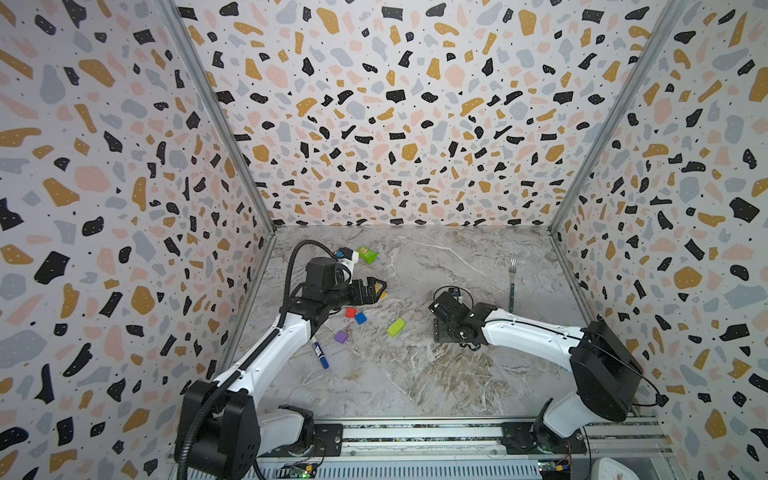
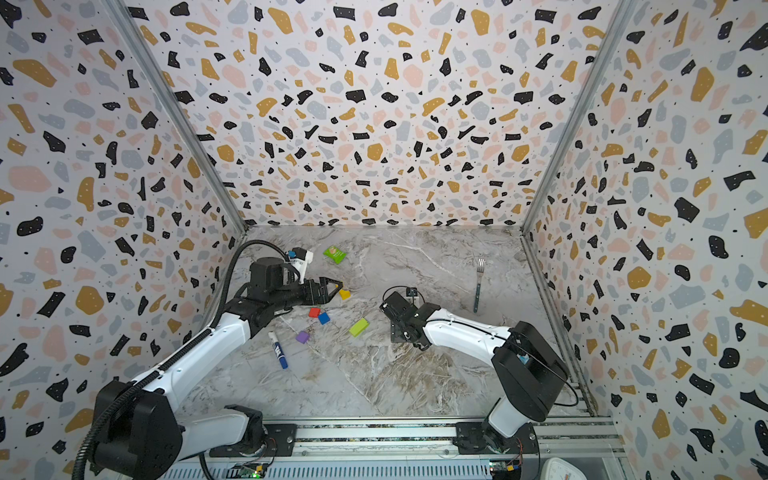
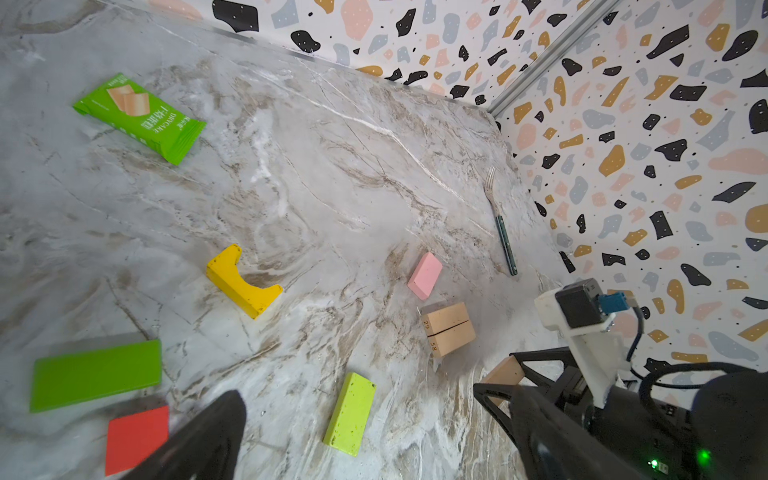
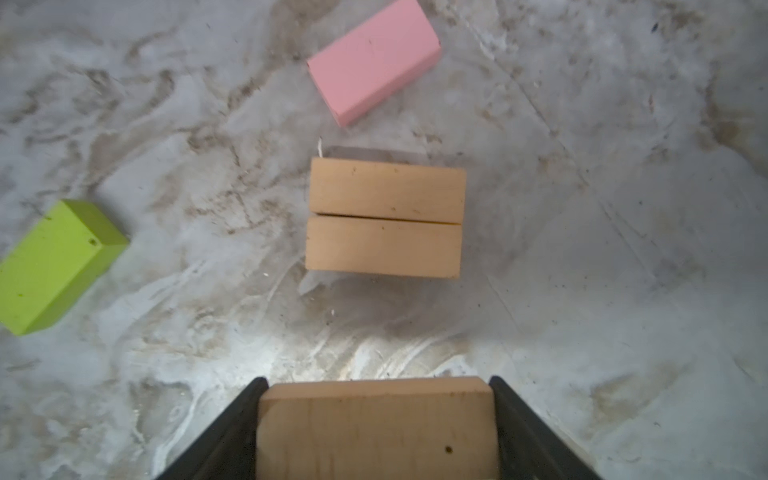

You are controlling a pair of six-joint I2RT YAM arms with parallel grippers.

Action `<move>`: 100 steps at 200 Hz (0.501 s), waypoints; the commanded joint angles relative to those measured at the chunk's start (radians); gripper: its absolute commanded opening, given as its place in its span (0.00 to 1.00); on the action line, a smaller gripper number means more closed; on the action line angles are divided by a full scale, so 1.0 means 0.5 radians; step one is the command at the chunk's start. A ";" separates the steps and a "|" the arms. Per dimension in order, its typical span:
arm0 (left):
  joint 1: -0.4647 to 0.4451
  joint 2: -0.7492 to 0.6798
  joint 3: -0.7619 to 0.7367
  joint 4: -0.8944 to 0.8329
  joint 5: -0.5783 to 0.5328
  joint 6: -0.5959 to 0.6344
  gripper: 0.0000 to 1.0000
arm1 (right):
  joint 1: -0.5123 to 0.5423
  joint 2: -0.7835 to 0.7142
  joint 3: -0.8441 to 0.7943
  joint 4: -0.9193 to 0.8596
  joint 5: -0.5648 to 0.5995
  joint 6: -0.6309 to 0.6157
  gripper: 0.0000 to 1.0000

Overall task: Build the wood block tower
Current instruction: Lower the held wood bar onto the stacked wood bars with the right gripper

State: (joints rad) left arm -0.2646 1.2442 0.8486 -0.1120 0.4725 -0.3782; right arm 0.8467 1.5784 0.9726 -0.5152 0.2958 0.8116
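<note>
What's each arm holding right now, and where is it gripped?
The right gripper holds a tan wood block, its jaws pressed on two opposite sides. The left gripper is open and holds nothing.

Two tan wood blocks [image 3: 446, 316] lying side by side carry numbers on their end faces: 29 and 58. The green packet [image 3: 137, 116] shows lettering, seemingly "DRYCAKE", beside Chinese characters. The marker pen [image 1: 320, 353] label is unreadable.

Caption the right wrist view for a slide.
Right gripper holding a tan block near two side-by-side tan bars, with pink bar and lime bar apart.
</note>
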 commanded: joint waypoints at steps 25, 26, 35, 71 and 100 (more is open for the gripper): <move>-0.011 0.012 0.005 0.017 0.000 0.011 1.00 | 0.003 -0.022 -0.100 0.108 -0.046 0.100 0.65; -0.011 0.012 0.005 0.018 0.000 0.011 1.00 | 0.003 -0.019 -0.100 0.112 -0.049 0.102 0.65; -0.014 0.014 0.004 0.018 0.001 0.011 1.00 | 0.003 0.013 -0.106 0.129 -0.065 0.104 0.65; -0.015 0.015 0.009 0.013 -0.007 0.013 1.00 | 0.000 0.101 -0.104 0.184 -0.068 0.077 0.65; -0.016 0.013 0.008 0.006 -0.018 0.020 1.00 | -0.018 0.155 -0.114 0.223 -0.099 0.076 0.65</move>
State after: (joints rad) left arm -0.2661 1.2480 0.8486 -0.1123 0.4694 -0.3782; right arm 0.8436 1.6470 0.9226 -0.4194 0.2535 0.8448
